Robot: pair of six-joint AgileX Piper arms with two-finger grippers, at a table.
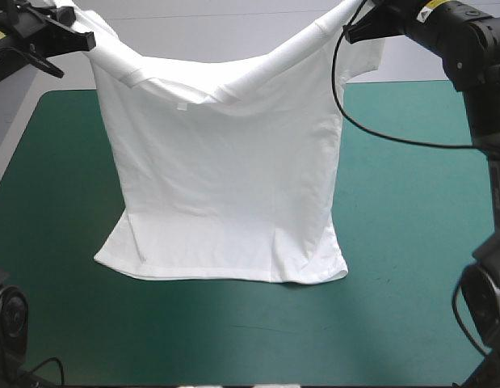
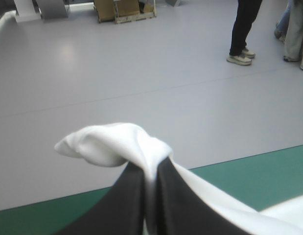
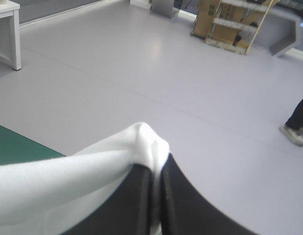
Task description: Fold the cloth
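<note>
In the high view alone, the T-shirt (image 1: pixel 221 186) touches the table (image 1: pixel 395 242).

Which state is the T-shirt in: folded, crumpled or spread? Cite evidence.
Spread: the T-shirt hangs open from the left end effector and right end effector, hem on the table.

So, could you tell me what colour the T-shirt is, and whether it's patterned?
The T-shirt is plain white; the high view shows it best.
</note>
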